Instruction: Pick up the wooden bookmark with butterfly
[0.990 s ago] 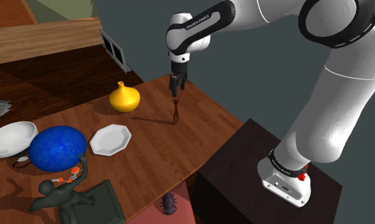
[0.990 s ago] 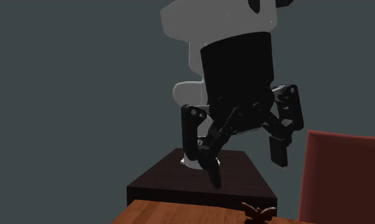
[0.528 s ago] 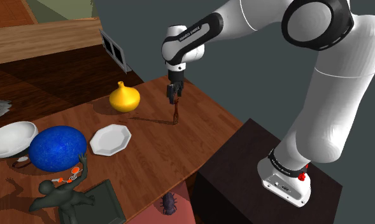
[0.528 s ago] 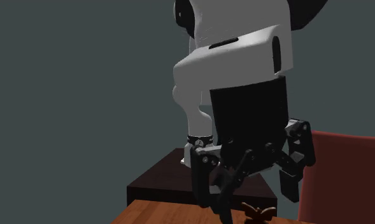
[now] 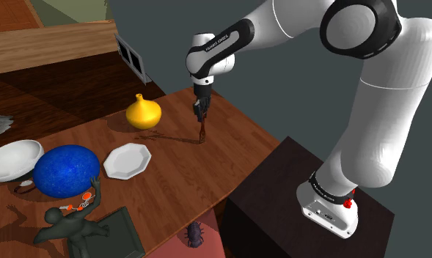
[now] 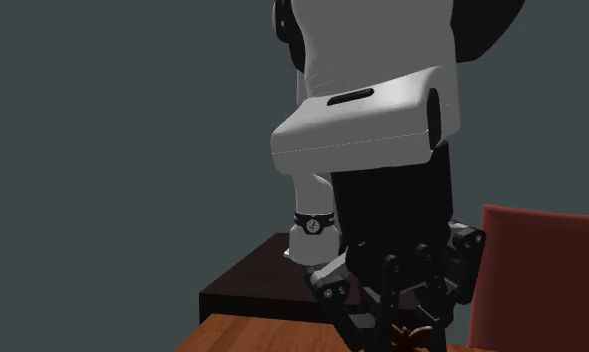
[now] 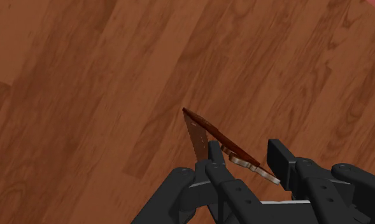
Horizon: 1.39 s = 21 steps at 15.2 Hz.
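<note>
On the wooden table (image 5: 207, 179) in the shoulder view, the bookmark (image 5: 202, 133) stands upright near the far edge, a thin brown strip. The black gripper (image 5: 200, 114) hangs right over its top, pointing straight down from the white arm. Toward this view's left sit a yellow vase (image 5: 143, 112), a white plate (image 5: 126, 160), a blue rounded object (image 5: 65, 170) and a white bowl (image 5: 12, 159). A dark figurine (image 5: 71, 223) lies at the near corner. The dark stand (image 5: 280, 198) fills the lower right.

In the second exterior view the gripper (image 6: 397, 325) is low, down at the level of the table (image 6: 242, 337). The bookmark's butterfly top (image 6: 414, 334) shows between its dark linkages. I cannot tell from this view whether anything touches it. A red panel (image 6: 542, 280) rises at this view's right, and the stand (image 6: 272, 285) sits behind the table edge.

In the wrist view the gripper (image 7: 244, 147) has its two fingers apart, one on each side of the bookmark (image 7: 205, 129). One finger (image 7: 213, 154) lies just beside the strip — touching or very nearly. The other finger (image 7: 280, 158) is just as close to the butterfly end. The bookmark's pale butterfly end sits between the fingers, and its pointed brown end reaches out over the table's boards (image 7: 84, 95).
</note>
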Available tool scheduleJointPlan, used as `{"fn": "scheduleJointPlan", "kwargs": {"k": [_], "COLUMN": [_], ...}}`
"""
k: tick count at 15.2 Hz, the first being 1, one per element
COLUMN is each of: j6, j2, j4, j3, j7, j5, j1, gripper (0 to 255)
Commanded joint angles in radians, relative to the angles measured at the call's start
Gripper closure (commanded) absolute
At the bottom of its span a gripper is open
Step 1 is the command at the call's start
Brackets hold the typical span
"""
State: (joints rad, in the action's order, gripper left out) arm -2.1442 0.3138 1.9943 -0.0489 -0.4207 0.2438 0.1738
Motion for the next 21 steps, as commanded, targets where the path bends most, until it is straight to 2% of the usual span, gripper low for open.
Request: {"fn": "scheduleJointPlan", "kwargs": {"k": [1, 5, 21], "j6": [0.000, 0.002, 0.175], "j2": [0.002, 0.000, -0.105], "j4": [0.001, 0.000, -0.071], "j3": [0.001, 0.001, -0.007], "j7": [0.000, 0.001, 0.042], "j5": [0.000, 0.000, -0.027], "j1": [0.001, 0.001, 0.001], "gripper": [255, 255, 255]}}
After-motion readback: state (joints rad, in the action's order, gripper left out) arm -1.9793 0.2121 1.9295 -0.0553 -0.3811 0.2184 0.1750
